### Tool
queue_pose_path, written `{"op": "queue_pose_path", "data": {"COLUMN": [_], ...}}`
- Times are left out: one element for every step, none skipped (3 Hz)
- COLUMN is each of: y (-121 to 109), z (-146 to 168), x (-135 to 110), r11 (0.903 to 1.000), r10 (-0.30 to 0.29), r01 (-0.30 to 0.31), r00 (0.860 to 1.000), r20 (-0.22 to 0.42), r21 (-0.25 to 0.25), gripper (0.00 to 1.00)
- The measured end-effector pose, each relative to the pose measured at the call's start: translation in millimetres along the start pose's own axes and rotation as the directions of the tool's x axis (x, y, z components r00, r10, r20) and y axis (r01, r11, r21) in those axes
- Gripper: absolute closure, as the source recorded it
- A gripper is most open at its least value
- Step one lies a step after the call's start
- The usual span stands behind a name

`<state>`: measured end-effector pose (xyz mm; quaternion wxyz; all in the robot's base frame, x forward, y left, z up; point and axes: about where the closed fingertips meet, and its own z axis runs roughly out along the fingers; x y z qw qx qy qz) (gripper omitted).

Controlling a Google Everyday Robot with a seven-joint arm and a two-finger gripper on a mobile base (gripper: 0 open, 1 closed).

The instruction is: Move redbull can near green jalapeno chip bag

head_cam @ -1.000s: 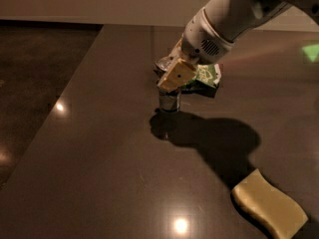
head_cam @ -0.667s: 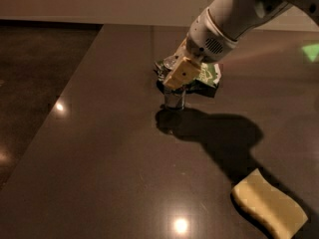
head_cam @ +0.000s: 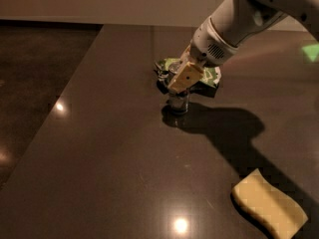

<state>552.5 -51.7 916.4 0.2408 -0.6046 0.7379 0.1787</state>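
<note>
The redbull can [head_cam: 178, 102] stands upright on the dark table, just in front of the green jalapeno chip bag [head_cam: 209, 76]. The bag is crumpled and lies flat behind the can, partly hidden by my arm. My gripper [head_cam: 180, 78] reaches down from the upper right and sits over the top of the can, its tan finger [head_cam: 183, 76] covering the can's upper part. Only the can's lower half shows below the finger.
A pale yellow wavy sponge [head_cam: 269, 205] lies at the front right of the dark glossy table [head_cam: 114, 173]. The table's left edge runs diagonally, with dark floor [head_cam: 35, 68] beyond it. My arm's shadow stretches to the right of the can.
My gripper and the can have shifted a little to the right and back, closer to the chip bag.
</note>
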Motion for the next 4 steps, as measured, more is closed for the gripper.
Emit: {"op": "queue_pose_path", "data": {"y": [0.6,0.5,1.0,1.0], "z": [2.8,1.4,2.7,2.7], "x": [7.7,7.7,7.1,7.1], "r11": [0.9995,0.9993,0.9993,0.9993], "r10": [0.030,0.035,0.034,0.034], "r01": [-0.030,-0.036,-0.034,-0.034], "r00": [0.999,0.999,0.999,0.999], "r20": [0.017,0.020,0.020,0.020], "r21": [0.011,0.014,0.011,0.011], "gripper": [0.36,0.12,0.00,0.00]}}
